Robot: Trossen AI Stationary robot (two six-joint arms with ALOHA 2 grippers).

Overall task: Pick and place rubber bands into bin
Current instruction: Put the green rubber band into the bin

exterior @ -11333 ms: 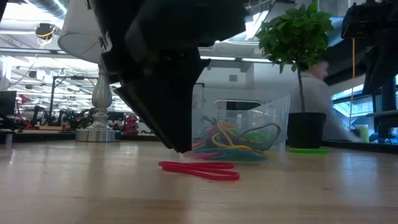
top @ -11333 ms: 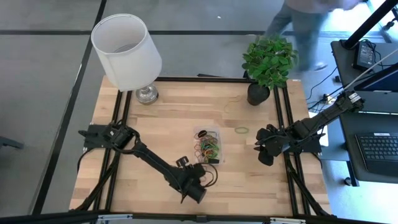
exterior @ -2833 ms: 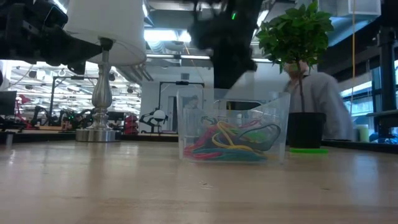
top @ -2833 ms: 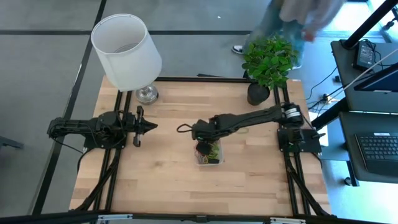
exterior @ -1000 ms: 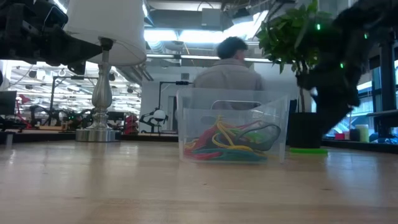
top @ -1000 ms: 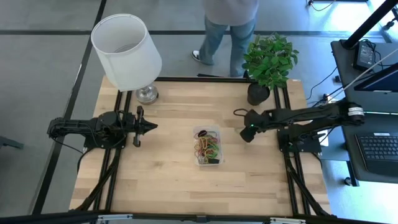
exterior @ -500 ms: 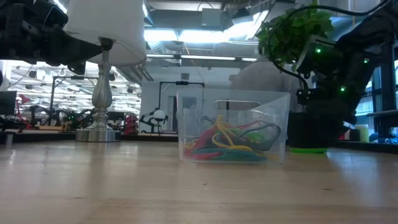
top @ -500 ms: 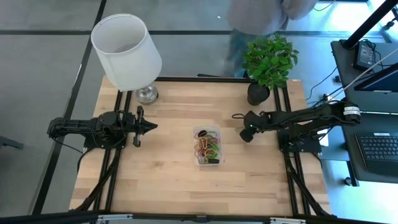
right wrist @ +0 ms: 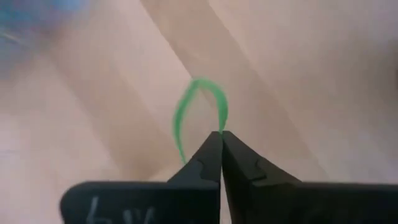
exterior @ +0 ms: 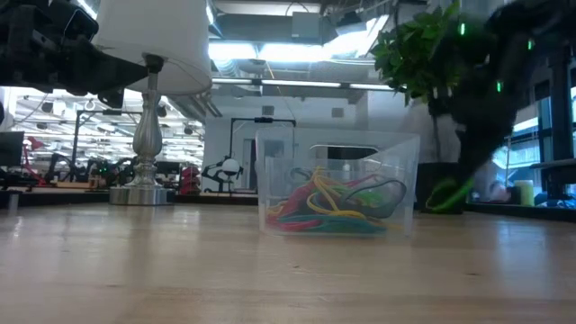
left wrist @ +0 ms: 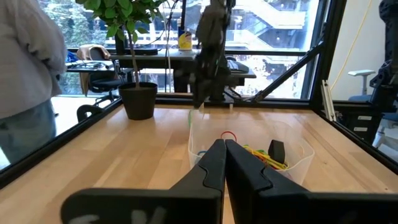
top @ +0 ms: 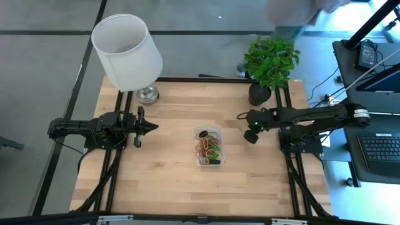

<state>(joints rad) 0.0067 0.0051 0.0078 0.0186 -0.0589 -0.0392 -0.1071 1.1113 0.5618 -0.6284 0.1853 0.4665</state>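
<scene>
The clear bin (top: pixel 201 132) stands mid-table with several coloured rubber bands (top: pixel 209 148) heaped inside, which also show through its wall in the low view (exterior: pixel 333 205). My right gripper (top: pixel 251 136) hovers to the right of the bin, shut on a green rubber band (right wrist: pixel 198 102). My left gripper (top: pixel 154 127) waits shut and level at the table's left, pointing toward the bin (left wrist: pixel 292 155). My right gripper pinches one end of the green rubber band's loop (right wrist: pixel 217 127) between its two fingertips. The fingers slant down from the table's right side. The rest of the loop (exterior: pixel 445 193) hangs slack below the fingers, lifted off the table.
A white-shaded lamp (top: pixel 128 53) stands at the far left corner and a potted plant (top: pixel 269 65) at the far right. A small black block (left wrist: pixel 275 149) lies in the bin with the bands. A person (top: pixel 294 12) moves beyond the far edge.
My right gripper has taken hold of the green rubber band, rolled its wrist and come down a little. The band lay flat on the table right of the bin; now it hangs from the fingertips, lifted off the wood.
</scene>
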